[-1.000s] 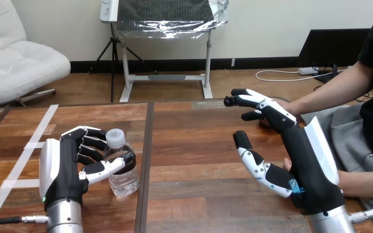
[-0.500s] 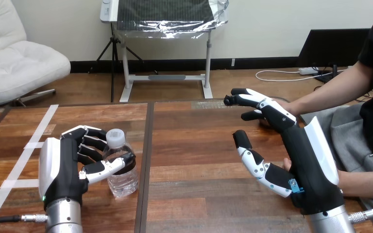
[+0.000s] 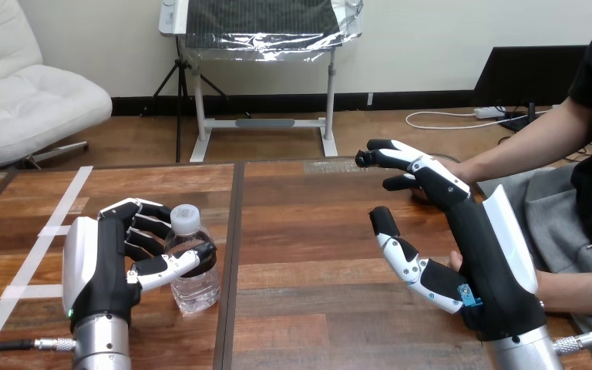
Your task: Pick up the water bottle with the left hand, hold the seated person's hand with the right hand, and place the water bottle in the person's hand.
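Water bottle (image 3: 193, 270) stands upright on the wooden table (image 3: 308, 231) at the left, the left hand (image 3: 104, 262) curling its fingers and thumb round it. To the right, the right hand (image 3: 486, 239) is raised with fingers extended and thumb spread. The person's hand (image 3: 459, 166) lies just behind it, and I cannot tell whether they touch.

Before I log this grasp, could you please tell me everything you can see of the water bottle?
The water bottle is clear plastic with a white cap. It stands upright on the wooden table, just left of its dark seam. The left hand wraps its upper part, thumb across the front, fingers curled at its left side.
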`<state>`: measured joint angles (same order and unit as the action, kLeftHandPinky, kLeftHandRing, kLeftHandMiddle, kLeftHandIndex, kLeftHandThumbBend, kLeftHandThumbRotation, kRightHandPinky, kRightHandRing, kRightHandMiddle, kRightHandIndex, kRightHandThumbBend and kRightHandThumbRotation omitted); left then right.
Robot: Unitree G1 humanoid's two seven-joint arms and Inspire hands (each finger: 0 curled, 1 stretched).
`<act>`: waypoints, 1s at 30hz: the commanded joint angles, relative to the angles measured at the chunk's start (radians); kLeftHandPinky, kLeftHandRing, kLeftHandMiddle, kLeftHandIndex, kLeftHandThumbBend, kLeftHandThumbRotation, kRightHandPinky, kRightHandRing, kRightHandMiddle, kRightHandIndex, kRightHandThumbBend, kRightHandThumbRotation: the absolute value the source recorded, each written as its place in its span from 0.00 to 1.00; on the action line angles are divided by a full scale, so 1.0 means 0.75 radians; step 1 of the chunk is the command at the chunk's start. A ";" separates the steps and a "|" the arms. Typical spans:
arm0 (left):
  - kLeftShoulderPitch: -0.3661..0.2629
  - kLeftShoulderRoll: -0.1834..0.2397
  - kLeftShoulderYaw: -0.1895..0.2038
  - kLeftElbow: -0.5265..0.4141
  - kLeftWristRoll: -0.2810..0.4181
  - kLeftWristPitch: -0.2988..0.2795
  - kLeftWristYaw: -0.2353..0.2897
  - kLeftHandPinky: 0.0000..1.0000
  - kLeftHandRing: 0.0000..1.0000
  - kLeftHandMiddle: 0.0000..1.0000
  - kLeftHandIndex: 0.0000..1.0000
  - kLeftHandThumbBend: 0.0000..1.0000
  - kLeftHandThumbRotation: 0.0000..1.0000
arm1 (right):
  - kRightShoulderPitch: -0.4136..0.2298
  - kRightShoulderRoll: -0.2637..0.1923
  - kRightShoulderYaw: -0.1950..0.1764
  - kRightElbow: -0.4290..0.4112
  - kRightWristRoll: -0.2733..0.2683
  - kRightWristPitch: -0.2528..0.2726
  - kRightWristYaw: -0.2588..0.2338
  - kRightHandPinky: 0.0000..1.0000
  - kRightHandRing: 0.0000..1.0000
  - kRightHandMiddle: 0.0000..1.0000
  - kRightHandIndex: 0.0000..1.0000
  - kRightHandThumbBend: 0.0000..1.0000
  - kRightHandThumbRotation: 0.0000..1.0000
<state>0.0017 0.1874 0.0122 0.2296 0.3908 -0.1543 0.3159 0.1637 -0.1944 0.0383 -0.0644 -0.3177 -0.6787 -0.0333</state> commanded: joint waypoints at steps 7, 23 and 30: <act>-0.094 0.038 -0.005 -0.046 0.014 -0.041 -0.013 0.37 0.40 0.45 0.50 0.68 0.00 | -0.079 0.014 -0.001 -0.029 0.003 0.004 -0.016 0.69 0.81 0.84 0.75 0.19 0.03; -0.093 0.065 -0.022 -0.051 0.076 -0.016 -0.018 0.39 0.46 0.52 0.55 0.71 0.00 | -0.073 0.013 0.004 -0.042 0.009 0.025 -0.010 0.70 0.82 0.85 0.76 0.21 0.05; -0.099 0.068 -0.024 -0.025 0.107 -0.018 -0.001 0.50 0.58 0.62 0.62 0.76 0.04 | -0.073 0.010 0.007 -0.041 0.019 0.025 -0.003 0.70 0.82 0.86 0.76 0.22 0.06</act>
<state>-0.0037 0.2086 0.0072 0.2297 0.4443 -0.1561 0.3048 0.1638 -0.1945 0.0394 -0.0646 -0.3160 -0.6582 -0.0328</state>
